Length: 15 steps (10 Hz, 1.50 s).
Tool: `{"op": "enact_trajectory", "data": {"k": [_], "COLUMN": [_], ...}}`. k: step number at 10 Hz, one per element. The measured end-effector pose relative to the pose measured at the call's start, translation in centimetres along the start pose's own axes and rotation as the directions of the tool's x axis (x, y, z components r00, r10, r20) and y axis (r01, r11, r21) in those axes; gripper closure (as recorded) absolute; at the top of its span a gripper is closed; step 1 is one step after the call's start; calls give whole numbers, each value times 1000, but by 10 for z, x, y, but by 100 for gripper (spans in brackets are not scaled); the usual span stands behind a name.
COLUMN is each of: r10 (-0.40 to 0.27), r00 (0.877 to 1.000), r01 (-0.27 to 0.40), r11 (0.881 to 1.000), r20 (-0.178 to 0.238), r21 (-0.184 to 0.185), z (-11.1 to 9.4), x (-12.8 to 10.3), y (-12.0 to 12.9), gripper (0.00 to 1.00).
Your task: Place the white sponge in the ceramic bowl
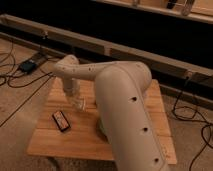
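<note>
My gripper hangs from the wrist over the left part of the wooden table, just above the top and right of a black device. Something pale shows at its tip; I cannot tell whether it is the white sponge. No sponge shows clearly anywhere on the table. The green ceramic bowl is mostly hidden; my large pale arm covers the middle and right of the table.
The black rectangular device lies on the table's front left. A long dark rail runs behind the table. Cables and a small box lie on the floor at left, with more cables at right.
</note>
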Motion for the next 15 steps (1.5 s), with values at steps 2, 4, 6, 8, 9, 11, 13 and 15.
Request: {"op": "enact_trajectory", "data": {"k": [2, 4, 6, 8, 9, 11, 13, 15], "r10": [75, 168, 266, 355, 384, 450, 500, 546], "r00": [997, 985, 963, 934, 923, 893, 866, 838], "r01": [-75, -168, -267, -356, -385, -450, -500, -545], "r11": [997, 986, 964, 935, 923, 893, 866, 837], "r20": [12, 24, 33, 34, 31, 15, 0, -8], "r21": [-7, -6, 2, 12, 14, 22, 30, 39], "z": [-6, -13, -19, -23, -24, -23, -19, -12], "x": [28, 63, 99, 135, 147, 175, 194, 209], "y": [4, 3, -5, -16, -19, -26, -31, -38], "gripper": [100, 100, 100, 100, 100, 97, 81, 61]}}
